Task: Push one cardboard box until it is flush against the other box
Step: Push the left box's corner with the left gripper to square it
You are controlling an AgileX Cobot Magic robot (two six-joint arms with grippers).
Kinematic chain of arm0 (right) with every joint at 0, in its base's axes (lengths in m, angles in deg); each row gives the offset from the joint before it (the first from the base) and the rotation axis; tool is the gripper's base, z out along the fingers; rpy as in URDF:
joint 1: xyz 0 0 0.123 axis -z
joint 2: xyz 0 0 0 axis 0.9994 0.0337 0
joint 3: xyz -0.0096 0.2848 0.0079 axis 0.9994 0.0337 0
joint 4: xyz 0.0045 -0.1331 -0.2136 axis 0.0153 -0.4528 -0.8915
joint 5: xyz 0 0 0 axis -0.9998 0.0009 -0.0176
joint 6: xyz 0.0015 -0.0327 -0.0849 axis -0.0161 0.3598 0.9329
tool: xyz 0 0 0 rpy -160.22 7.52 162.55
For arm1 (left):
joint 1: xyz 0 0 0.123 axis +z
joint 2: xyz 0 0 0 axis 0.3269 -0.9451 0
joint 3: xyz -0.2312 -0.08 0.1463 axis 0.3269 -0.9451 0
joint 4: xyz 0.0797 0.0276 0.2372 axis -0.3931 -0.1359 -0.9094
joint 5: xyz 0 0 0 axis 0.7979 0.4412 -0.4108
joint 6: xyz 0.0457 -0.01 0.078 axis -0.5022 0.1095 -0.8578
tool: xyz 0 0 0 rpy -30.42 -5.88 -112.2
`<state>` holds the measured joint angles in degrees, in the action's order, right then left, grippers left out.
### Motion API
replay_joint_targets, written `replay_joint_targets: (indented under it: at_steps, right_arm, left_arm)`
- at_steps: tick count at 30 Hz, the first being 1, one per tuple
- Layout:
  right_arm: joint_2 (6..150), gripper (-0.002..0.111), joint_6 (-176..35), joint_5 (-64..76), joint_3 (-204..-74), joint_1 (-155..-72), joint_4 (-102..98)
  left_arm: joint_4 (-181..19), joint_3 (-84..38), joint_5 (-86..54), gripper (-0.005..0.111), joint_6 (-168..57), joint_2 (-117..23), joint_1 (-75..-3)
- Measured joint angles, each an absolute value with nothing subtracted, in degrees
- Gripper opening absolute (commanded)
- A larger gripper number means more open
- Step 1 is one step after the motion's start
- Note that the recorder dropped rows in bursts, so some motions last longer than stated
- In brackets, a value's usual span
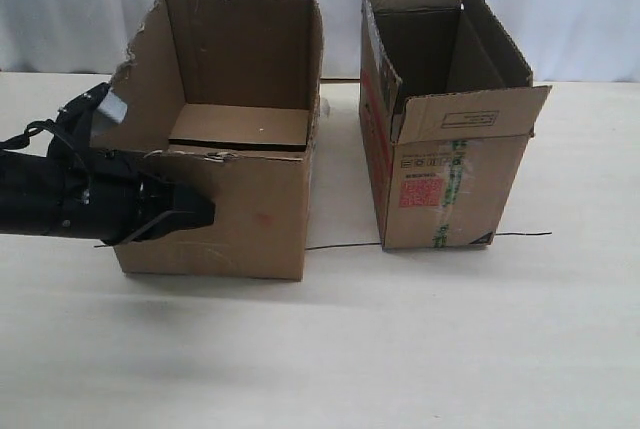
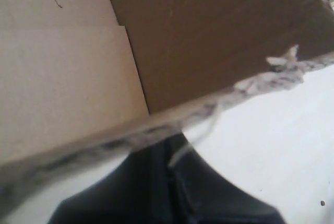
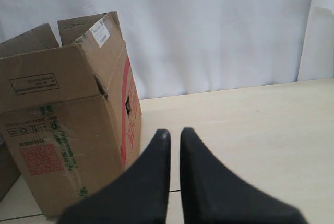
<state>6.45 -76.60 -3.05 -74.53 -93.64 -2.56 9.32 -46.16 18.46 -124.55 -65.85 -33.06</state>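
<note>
The wide cardboard box [image 1: 250, 209] with its ragged torn rim stands left of centre on the table. The other box [image 1: 450, 189], taller with a red square label, stands to its right, with a strip of bare table between them. My left gripper [image 1: 200, 215] is shut and lies against the middle of the wide box's front face. In the left wrist view the torn rim and inner wall of that box [image 2: 209, 36] fill the frame above the closed left gripper [image 2: 177, 145]. My right gripper [image 3: 175, 132] is shut on nothing, hanging beside the red-labelled box [image 3: 68, 145], apart from it.
A pale wooden table [image 1: 400, 349] carries both boxes, with a white curtain [image 1: 580, 9] behind. A thin dark line [image 1: 340, 246] runs across the tabletop between the boxes. The right arm does not show in the exterior view.
</note>
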Motion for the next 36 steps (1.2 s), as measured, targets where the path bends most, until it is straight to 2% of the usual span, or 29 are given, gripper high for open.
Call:
replay_joint_targets:
  at_steps: [12,36]
  right_arm:
    - [6.45,0.005,-76.6,-3.05,-74.53,-93.64,-2.56]
    - [6.45,0.005,-76.6,-3.05,-74.53,-93.64,-2.56]
  left_arm:
    - [9.32,-39.99,16.97,0.0,-124.63,-66.63,-33.06]
    - [13.84,-39.83,18.16,0.0,-127.57,-69.47,-33.06]
